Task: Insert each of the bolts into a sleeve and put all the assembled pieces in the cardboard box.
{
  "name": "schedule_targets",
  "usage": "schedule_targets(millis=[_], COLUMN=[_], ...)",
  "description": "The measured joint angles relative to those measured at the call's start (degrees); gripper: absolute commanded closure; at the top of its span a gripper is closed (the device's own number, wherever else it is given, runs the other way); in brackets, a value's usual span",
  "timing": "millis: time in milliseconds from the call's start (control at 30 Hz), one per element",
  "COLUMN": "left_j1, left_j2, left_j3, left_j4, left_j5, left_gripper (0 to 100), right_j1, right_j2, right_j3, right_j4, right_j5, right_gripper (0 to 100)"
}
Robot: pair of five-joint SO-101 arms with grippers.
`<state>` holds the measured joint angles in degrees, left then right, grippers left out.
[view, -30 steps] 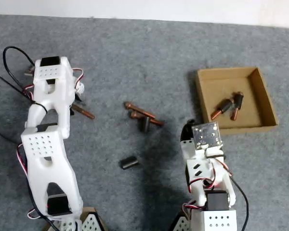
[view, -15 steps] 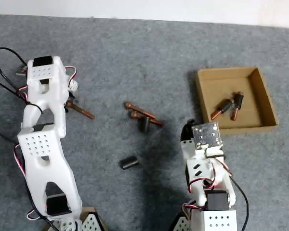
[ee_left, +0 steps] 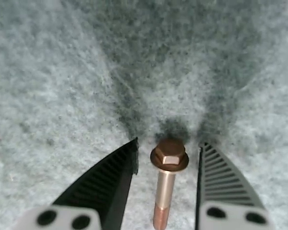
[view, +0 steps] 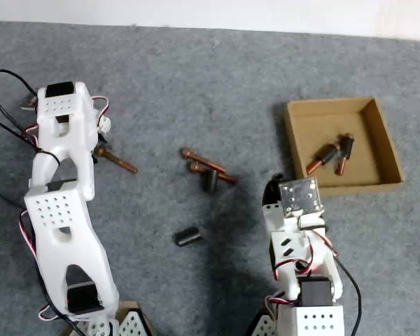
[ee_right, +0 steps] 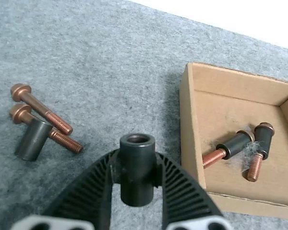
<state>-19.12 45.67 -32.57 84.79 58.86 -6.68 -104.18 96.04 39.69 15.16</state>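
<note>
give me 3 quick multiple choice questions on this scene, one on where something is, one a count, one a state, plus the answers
1. Where are the assembled pieces?
A) in the cardboard box
B) lying outside it
C) held up in the air

2. How many assembled pieces are there?
A) one
B) two
C) four

3. The right gripper is:
A) open and empty
B) shut on a bolt
C) shut on a sleeve

Answers:
1 A: the high view shows them lying on the box floor.
2 B: two pieces lie there side by side.
3 C: the right wrist view shows it clamped on the dark sleeve.
</note>
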Motion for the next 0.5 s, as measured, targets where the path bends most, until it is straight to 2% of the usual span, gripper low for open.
schedule_targets(millis=[333,500], left_j1=[0.09,0.53], left_j2=[0.0,0.0], left_j3=[-0.09,0.09], left_j4=[-0.35,-0.53], left_j5=[0.18,0.18], left_gripper=[100,99], right_j1=[0.0,0.0], right_j2=[0.0,0.0], right_j3=[0.0,0.0], right_j4=[0.0,0.0], right_j5=[0.0,0.0], right_gripper=[99.4,99.4])
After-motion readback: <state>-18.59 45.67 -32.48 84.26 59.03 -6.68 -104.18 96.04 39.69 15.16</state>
